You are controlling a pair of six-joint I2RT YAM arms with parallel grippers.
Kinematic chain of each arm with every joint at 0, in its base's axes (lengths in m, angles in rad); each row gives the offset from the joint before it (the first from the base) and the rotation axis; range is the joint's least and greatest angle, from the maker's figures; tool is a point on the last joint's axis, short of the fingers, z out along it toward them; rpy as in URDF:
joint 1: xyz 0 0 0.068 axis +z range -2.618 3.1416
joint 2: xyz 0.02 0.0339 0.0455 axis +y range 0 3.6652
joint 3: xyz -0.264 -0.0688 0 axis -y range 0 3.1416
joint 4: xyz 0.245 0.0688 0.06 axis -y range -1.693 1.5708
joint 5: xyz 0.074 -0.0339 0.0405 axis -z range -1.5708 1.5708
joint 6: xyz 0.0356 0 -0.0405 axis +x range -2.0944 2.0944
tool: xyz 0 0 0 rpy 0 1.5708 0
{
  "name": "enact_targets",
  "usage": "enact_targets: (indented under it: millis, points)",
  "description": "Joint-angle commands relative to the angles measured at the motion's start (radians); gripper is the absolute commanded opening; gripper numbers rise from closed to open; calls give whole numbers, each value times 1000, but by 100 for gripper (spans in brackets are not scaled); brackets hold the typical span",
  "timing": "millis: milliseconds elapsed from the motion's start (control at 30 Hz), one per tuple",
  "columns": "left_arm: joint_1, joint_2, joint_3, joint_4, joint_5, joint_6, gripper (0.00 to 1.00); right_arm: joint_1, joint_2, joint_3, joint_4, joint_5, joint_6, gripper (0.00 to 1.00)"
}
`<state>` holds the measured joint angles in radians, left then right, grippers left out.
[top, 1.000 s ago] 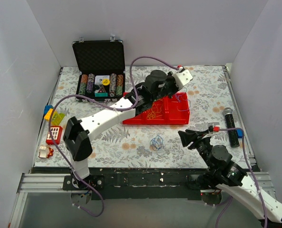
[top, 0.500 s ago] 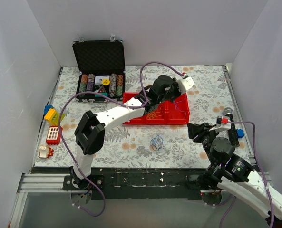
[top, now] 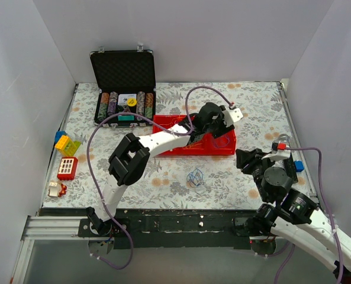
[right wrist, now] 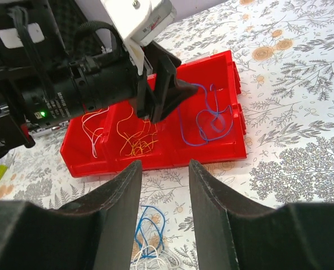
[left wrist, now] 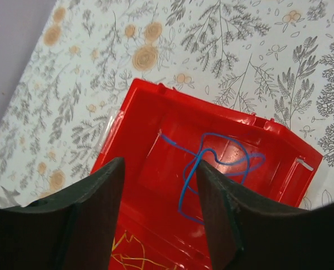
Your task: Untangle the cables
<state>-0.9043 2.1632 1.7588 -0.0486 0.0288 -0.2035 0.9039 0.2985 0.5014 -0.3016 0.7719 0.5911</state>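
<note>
A small tangle of cables, blue and white, lies on the flowered table in front of the red tray. In the right wrist view this tangle sits just below and between my right gripper's open jaws, untouched. The tray holds a white cable, a yellow-orange cable and a blue cable in separate compartments. My left gripper hangs open over the blue cable with nothing between its fingers. From above, the left gripper is over the tray's right end and the right gripper is right of the tangle.
An open black case of poker chips stands at the back left. Toy blocks, a red toy and a small figure lie along the left edge. A black cylinder and a blue cube sit at the right edge.
The left arm has folded in and its gripper has come down from above the tray's far right corner to over its right compartment. The right arm has drawn back to the right.
</note>
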Motion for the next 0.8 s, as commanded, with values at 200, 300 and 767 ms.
enact_targets:
  millis: [200,300,767]
  points:
    - [34,-133,130,-149,11,-34,88,3,109,100,-48,29,13,47]
    - [42,-245,55,-212,86,-14,98,1,125,91,-54,14,30,47]
    - [-73,-532,-341,-674,543,382,91,1,153,69,-83,-14,79,47]
